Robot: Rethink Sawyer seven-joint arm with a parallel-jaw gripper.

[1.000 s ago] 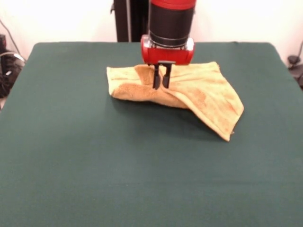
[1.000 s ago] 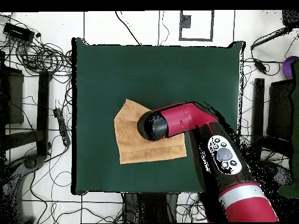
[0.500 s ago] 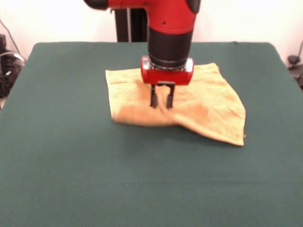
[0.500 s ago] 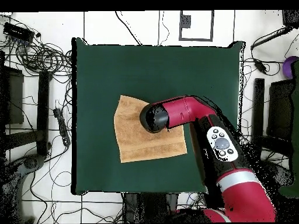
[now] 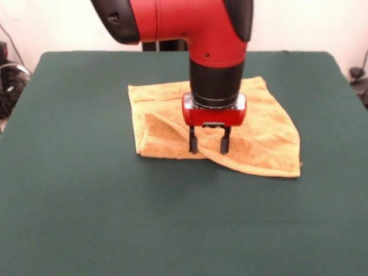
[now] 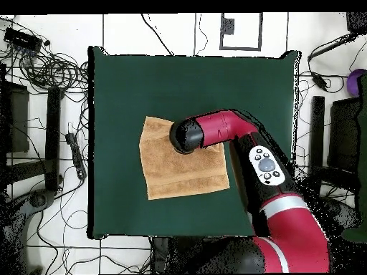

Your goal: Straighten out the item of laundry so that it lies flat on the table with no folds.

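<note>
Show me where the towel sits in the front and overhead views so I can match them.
Front view: the towel lies at the picture's centre, slightly above the middle, beneath the open gripper.
Overhead view: the towel lies left of centre on the table.
Shared landmark: the red arm reaching over the towel.

I see a golden-tan terry-cloth towel (image 5: 253, 138), plain dark green matte table top (image 5: 86, 201), red and black robot arm (image 5: 195, 29)
</note>
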